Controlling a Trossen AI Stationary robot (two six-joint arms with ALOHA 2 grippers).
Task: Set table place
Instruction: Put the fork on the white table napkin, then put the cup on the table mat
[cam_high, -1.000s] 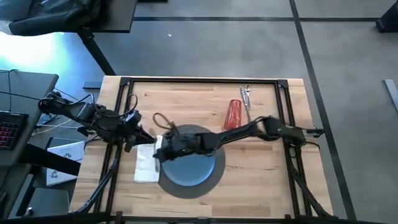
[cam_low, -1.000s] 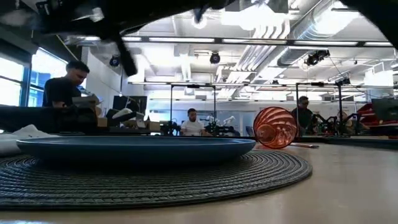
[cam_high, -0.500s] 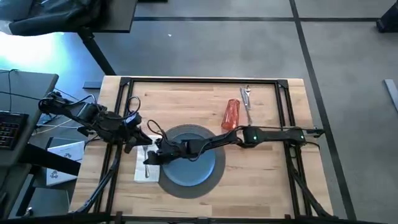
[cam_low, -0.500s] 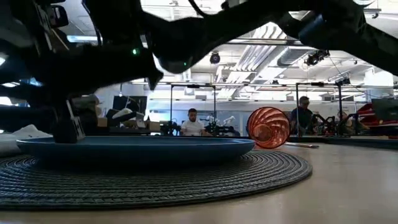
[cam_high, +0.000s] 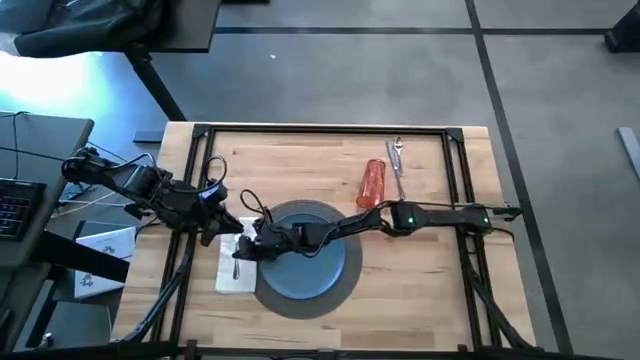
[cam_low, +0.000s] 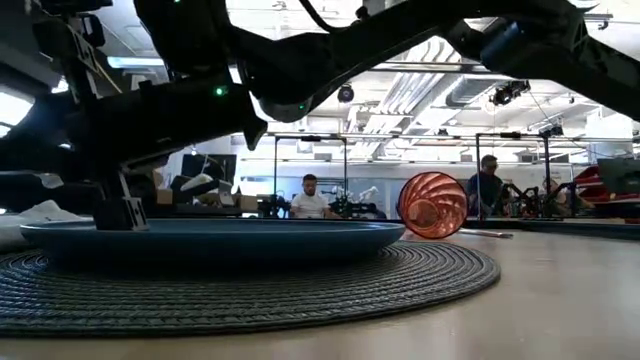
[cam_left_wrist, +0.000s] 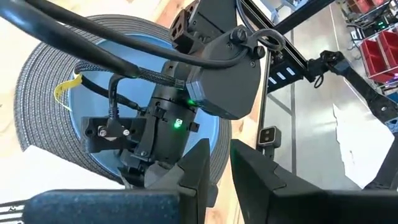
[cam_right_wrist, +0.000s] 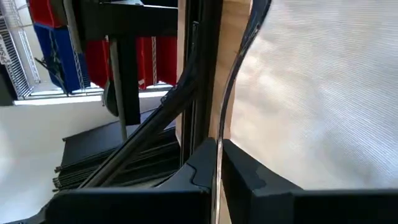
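Observation:
A round blue plate (cam_high: 305, 268) lies on a dark woven mat (cam_high: 345, 290). A white napkin (cam_high: 230, 280) lies flat on the table to the left of them. My right gripper (cam_high: 241, 254) reaches across the plate to the napkin, shut on a thin silver utensil (cam_right_wrist: 231, 81). My left gripper (cam_high: 218, 228) hovers just beyond the napkin's far edge, with a narrow gap between its fingers (cam_left_wrist: 205, 168) and nothing in it. An orange tumbler (cam_high: 373, 183) lies on its side at the back right, beside more silver cutlery (cam_high: 397, 158). My right gripper pinches the utensil's thin shaft (cam_right_wrist: 217, 140) between its two fingers, seen edge-on. The fingers lie along the utensil, which runs out past the fingertips over the napkin's edge (cam_right_wrist: 261, 74). Its free end (cam_high: 237, 268) shows above the napkin; whether it touches I cannot tell.
Black rails (cam_high: 190, 170) frame the wooden table top. A grey desk with a keyboard (cam_high: 15, 205) stands off the table's left edge. Bare wood (cam_high: 420, 290) lies to the right of the mat. In the low view, people sit in the room beyond (cam_low: 310, 200).
My right gripper has gone from the plate's left rim toward the table's left and near edges, out over the napkin. Its arm has stretched out flatter and come down low over the plate. The utensil's free end now shows over the napkin.

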